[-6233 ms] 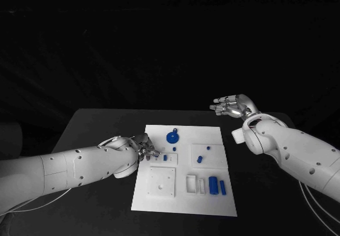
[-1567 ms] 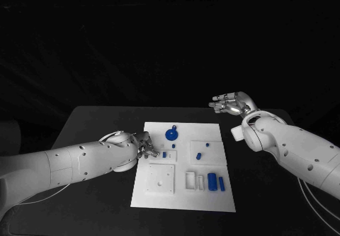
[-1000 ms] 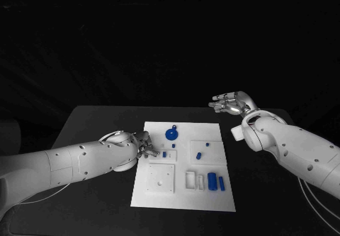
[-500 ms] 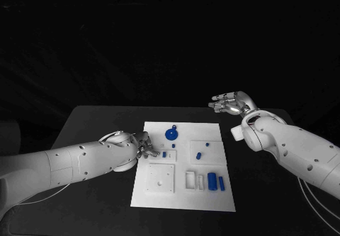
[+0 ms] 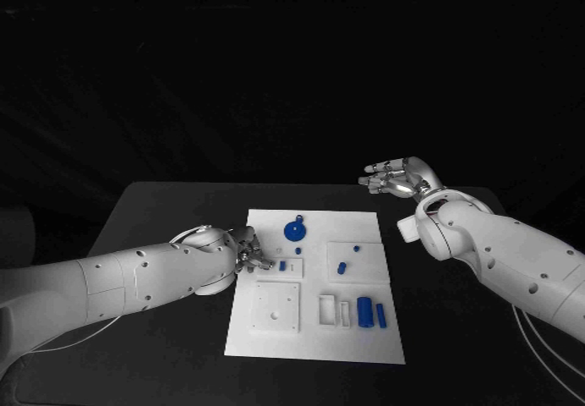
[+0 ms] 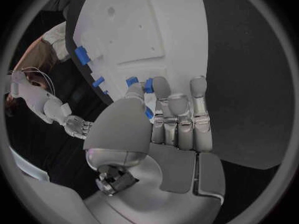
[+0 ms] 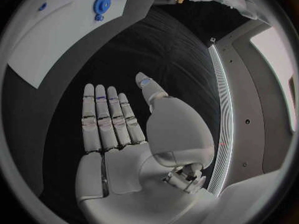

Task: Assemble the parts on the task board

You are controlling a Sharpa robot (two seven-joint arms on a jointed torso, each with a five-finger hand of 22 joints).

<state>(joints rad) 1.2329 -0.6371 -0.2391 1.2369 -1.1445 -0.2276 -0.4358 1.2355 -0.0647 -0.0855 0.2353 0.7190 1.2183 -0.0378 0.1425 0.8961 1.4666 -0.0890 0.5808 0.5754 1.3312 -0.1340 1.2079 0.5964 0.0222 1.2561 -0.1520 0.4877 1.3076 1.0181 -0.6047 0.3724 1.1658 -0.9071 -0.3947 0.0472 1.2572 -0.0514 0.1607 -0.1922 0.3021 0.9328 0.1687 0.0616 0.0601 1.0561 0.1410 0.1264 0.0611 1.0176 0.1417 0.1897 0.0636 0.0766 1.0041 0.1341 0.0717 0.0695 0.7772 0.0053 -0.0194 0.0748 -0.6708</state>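
The white task board lies in the middle of the black table. On it are a blue gear, a small blue peg, a small blue part in a raised block, another blue part and two blue cylinders. My left hand rests at the board's left edge. Its fingers are curled, with small blue parts just past the fingertips. My right hand hovers beyond the board's far right corner, flat and holding nothing. The gear shows far from it.
A plain white square block and white slotted holders stand on the board's near half. Black table surrounds the board on all sides.
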